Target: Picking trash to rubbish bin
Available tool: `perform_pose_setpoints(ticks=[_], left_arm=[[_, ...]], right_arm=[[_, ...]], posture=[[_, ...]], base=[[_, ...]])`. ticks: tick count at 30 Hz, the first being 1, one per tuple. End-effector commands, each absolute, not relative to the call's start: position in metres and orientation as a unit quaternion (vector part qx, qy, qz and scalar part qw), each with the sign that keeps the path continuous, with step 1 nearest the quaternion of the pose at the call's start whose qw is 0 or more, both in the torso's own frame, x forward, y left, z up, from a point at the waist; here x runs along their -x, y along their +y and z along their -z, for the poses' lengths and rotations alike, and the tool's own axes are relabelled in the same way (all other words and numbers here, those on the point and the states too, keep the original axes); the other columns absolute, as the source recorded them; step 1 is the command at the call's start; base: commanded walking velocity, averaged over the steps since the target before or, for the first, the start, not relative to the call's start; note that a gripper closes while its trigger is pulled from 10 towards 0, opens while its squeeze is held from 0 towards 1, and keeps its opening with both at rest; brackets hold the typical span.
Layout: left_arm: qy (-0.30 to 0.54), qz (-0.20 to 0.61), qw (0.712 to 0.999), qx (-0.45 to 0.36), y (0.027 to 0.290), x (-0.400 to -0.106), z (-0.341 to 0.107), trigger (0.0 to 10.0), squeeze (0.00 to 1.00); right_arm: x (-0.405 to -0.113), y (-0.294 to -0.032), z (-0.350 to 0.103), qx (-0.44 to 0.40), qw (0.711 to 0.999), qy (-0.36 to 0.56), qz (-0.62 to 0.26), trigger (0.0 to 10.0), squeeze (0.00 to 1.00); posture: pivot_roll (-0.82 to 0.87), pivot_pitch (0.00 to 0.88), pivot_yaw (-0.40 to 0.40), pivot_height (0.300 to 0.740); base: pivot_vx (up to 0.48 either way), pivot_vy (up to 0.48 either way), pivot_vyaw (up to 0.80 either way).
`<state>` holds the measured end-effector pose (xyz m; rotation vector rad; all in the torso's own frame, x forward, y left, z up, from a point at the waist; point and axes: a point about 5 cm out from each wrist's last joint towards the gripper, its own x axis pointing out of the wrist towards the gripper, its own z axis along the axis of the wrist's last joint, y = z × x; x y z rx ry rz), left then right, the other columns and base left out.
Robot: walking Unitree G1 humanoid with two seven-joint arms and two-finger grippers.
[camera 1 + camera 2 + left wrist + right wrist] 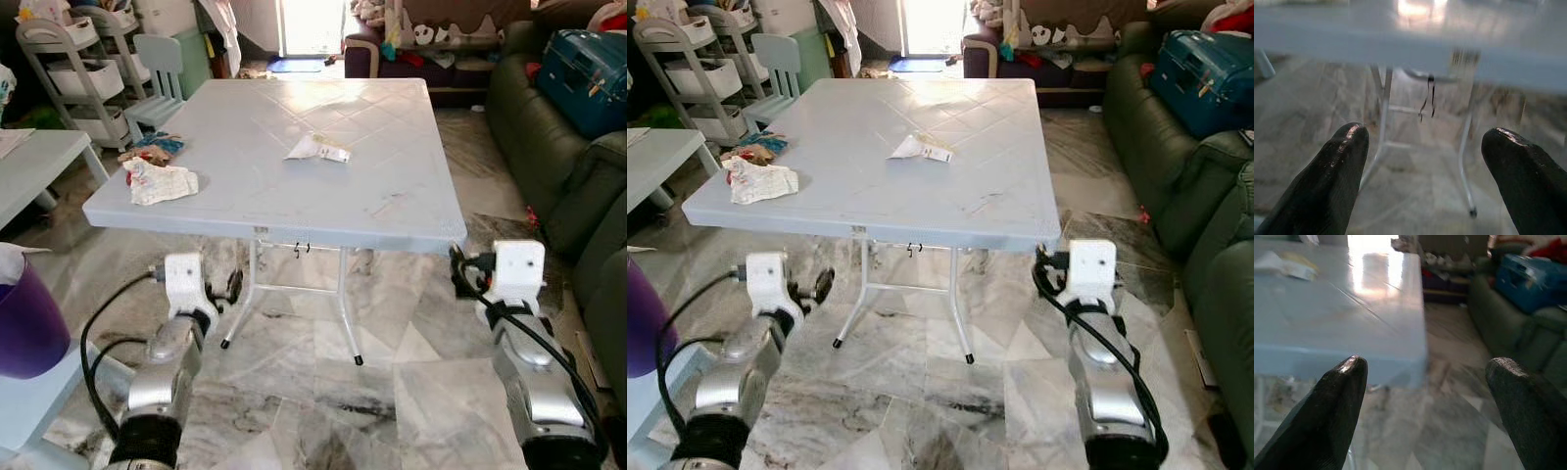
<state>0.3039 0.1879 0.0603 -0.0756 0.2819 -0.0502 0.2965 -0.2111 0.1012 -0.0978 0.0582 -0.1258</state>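
Three trash items lying on surface (392, 211): crumpled paper wad (160, 183) near left edge, coloured wrapper behind it, flat wrapper (316, 149) mid-surface. All likely light, soft; pinching raised fold advised. Left claw (1420, 147), right claw (1425, 382) hovering open, empty, below front edge.

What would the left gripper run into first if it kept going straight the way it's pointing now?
Probably the table's white metal legs. The left gripper, open, sits below the table edge and points under it at the leg frame. Depth is unclear, so it might pass between the legs.
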Motion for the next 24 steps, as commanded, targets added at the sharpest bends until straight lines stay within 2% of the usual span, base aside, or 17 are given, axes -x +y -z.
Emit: perform_pose_setpoints(ticks=[1,5,7,9,11,20,24], left_arm=[[0.146,0.031,0.989,0.009,0.193,-0.298,-0.052,10.0,0.0],[0.18,0.03,0.983,-0.015,0.202,-0.28,-0.027,10.0,0.0],[0.218,0.021,0.975,-0.028,0.211,-0.266,-0.006,10.0,0.0],[0.225,0.019,0.974,-0.03,0.212,-0.264,-0.003,10.0,0.0],[0.27,0.008,0.962,-0.029,0.218,-0.253,0.016,10.0,0.0],[0.343,0.001,0.939,-0.024,0.212,-0.242,0.04,10.0,0.0],[0.394,0.019,0.918,-0.028,0.208,-0.23,0.053,10.0,0.0]], right_arm=[[-0.29,-0.221,-0.091,0.048,0.994,0.042,0.085,10.0,0.0],[-0.271,-0.232,-0.064,0.04,0.99,0.088,0.107,10.0,0.0],[-0.259,-0.234,-0.032,0.034,0.98,0.166,0.106,10.0,0.0],[-0.257,-0.233,-0.026,0.038,0.976,0.187,0.102,10.0,0.0],[-0.242,-0.224,0.018,0.011,0.943,0.326,0.062,10.0,0.0],[-0.226,-0.218,0.049,-0.047,0.921,0.383,0.05,10.0,0.0],[-0.225,-0.207,0.055,-0.076,0.914,0.397,0.03,10.0,0.0]], posture=[[-0.05,0.0,0.025,0.74],[-0.05,0.0,0.026,0.74],[-0.05,0.0,0.026,0.74],[-0.05,0.0,0.026,0.74],[-0.06,0.0,0.027,0.74],[-0.06,0.0,0.026,0.74],[-0.06,0.0,0.031,0.74]], base=[[0.0,0.0,0.0],[0.0,0.0,0.0],[0.0,0.0,0.0],[0.0,0.0,0.0],[0.0,0.0,0.0],[0.0,0.0,0.0],[0.0,0.0,0.0]])
